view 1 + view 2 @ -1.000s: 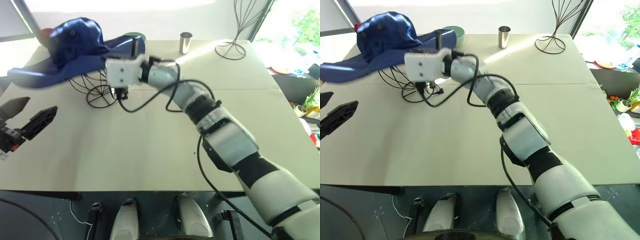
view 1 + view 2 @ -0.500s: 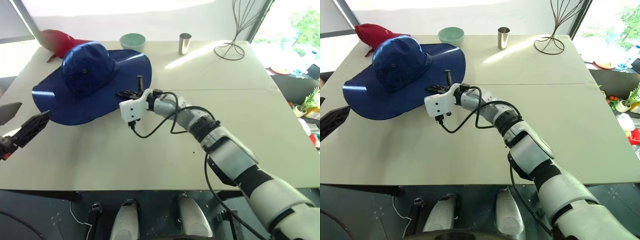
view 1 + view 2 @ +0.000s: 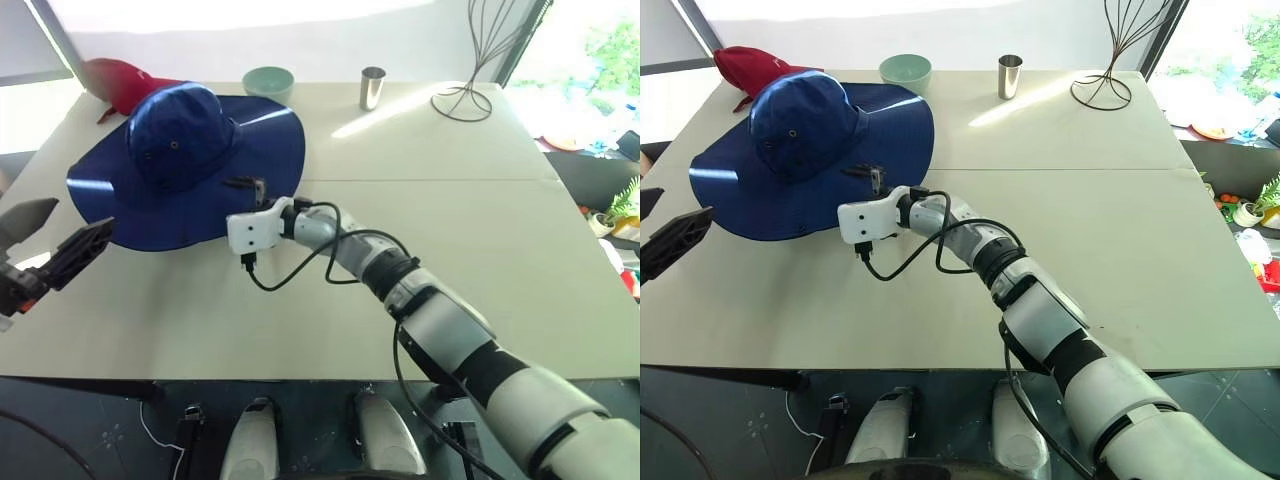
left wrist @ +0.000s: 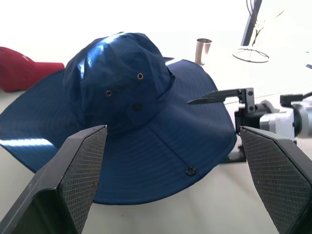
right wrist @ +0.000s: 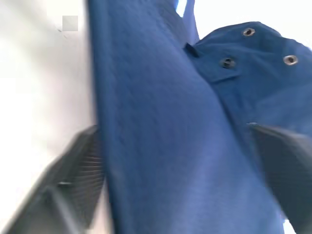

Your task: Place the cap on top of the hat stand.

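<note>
The navy-blue cap (image 3: 185, 165) is seen spread over the far left part of the table (image 3: 420, 240), its crown raised and its wide brim fanned out all around. The hat stand cannot be made out; whatever is under the cap is hidden by the brim. The right hand (image 3: 875, 178) is held at the near right edge of the brim, its two black fingers (image 4: 219, 95) parted wide, one above the fabric and one low beside the table. In the right wrist view the brim runs between those spread fingers, but no grip on it is seen. The left hand (image 3: 55, 245) is held over the near left corner of the table, apart from the cap, with its fingers spread and nothing between them. A red cap (image 3: 115, 80) lies just behind the blue brim. A pale green bowl (image 3: 267, 82) and a metal cup (image 3: 372, 87) stand along the far edge, and a tall wire stand (image 3: 470, 60) rises at the far right.
</note>
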Tool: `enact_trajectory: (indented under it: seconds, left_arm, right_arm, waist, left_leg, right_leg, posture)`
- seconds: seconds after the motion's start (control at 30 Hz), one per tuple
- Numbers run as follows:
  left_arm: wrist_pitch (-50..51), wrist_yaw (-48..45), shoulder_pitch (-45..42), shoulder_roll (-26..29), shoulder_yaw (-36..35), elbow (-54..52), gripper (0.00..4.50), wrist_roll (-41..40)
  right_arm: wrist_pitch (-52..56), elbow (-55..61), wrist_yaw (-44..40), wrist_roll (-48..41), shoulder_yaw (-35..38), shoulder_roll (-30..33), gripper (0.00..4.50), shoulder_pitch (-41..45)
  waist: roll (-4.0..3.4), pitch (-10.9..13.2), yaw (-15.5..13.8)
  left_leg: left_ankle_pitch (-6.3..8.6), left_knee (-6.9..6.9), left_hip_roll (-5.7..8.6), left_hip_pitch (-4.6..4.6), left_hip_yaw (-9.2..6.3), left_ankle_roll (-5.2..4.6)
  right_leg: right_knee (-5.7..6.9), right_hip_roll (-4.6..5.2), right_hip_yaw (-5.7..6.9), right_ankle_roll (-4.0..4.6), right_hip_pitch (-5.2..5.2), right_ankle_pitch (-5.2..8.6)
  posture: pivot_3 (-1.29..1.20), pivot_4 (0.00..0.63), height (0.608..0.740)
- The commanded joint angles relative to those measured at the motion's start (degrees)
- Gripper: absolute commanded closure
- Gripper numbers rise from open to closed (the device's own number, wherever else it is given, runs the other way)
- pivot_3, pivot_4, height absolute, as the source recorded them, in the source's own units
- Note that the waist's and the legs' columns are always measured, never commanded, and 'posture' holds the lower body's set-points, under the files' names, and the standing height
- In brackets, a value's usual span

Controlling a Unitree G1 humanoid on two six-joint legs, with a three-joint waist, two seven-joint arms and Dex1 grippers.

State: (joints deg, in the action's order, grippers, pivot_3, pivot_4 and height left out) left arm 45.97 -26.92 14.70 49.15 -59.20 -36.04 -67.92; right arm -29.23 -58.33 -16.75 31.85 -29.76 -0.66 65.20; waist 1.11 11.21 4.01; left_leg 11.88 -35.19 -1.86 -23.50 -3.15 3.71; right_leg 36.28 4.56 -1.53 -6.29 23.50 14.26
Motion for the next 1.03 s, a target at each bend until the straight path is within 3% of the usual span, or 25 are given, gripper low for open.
enact_trajectory:
  seconds: [0.03,0.23,0.33,0.5,0.57,0.63,0.8,1.03]
  left_arm:
    - [-0.7,0.3,-0.68,1.56,-0.17,-0.77,0.0,-0.85]
    - [-0.18,0.17,-0.06,2.33,0.02,-0.68,0.0,-0.83]
    - [-0.08,-0.03,0.51,2.76,-0.14,-0.29,0.0,-0.06]
    - [-0.15,-1.01,2.12,3.25,-1.13,0.72,0.0,2.19]
    - [-0.21,-1.16,2.81,2.74,-2.15,1.46,0.0,2.44]
    - [-0.42,-1.33,3.6,1.98,-3.12,2.17,0.0,2.62]
    - [-1.24,-3.47,6.6,-0.16,-6.35,5.28,0.0,3.95]
    - [-1.64,-5.37,8.4,-1.29,-7.88,6.85,0.0,4.7]
  right_arm:
    - [0.41,5.08,-1.1,-0.23,0.62,2.46,0.06,-0.34]
    - [0.79,27.3,-11.94,-3.85,3.35,16.05,0.06,-8.94]
    - [5.44,44.09,-25.95,-14.5,6.5,25.99,0.06,-16.94]
    - [34.46,61.24,-45.08,-37.38,15.83,38.2,0.06,-22.23]
    - [51.29,60.36,-52.51,-48.96,21.75,43.23,0.06,-17.7]
    - [61.39,55.59,-56.89,-54.83,25.36,46.79,0.06,-12.08]
    - [63.72,40.18,-63.1,-53.79,26.23,50.93,0.06,-2.7]
    - [62.51,30.18,-68.2,-52.38,25.89,50.82,0.06,3.91]
  waist:
    - [0.0,0.0,-0.05]
    - [0.01,0.0,-0.58]
    - [0.01,0.0,-0.7]
    - [0.01,0.02,-1.11]
    - [-0.04,0.06,-1.09]
    - [-0.09,0.09,-1.33]
    - [0.09,-0.01,-1.33]
    - [-0.07,0.12,-1.35]
  left_leg:
    - [0.0,0.0,0.0,0.0,-0.01,0.0]
    - [0.0,0.0,0.02,-0.01,-0.01,0.0]
    - [0.0,0.01,0.01,-0.01,0.0,0.0]
    - [0.0,0.0,0.0,0.06,0.04,0.0]
    - [0.0,-0.02,-0.01,0.14,0.03,0.0]
    - [0.0,-0.07,-0.01,0.15,0.03,0.0]
    - [0.03,0.06,-0.02,0.12,0.04,0.0]
    - [0.06,0.05,0.0,-0.19,0.3,-0.03]
  right_leg:
    - [0.0,0.0,0.0,0.0,0.0,0.0]
    - [-0.09,0.01,0.01,-0.01,-0.08,0.01]
    - [-0.09,0.0,0.01,-0.01,-0.07,0.01]
    - [-0.09,0.01,0.0,-0.02,-0.12,0.07]
    - [-0.07,0.0,0.0,0.23,-0.12,0.1]
    - [-0.06,0.03,0.0,0.28,-0.09,0.07]
    - [-0.23,0.04,0.02,0.43,-0.02,0.19]
    - [-0.18,0.11,-0.06,0.42,0.32,0.21]
  posture:
    - [0.0,0.15,0.739]
    - [0.0,0.15,0.739]
    - [0.0,0.15,0.739]
    - [0.0,0.15,0.739]
    - [0.0,0.15,0.739]
    - [0.0,0.15,0.739]
    - [0.0,0.15,0.739]
    - [0.0,0.15,0.739]
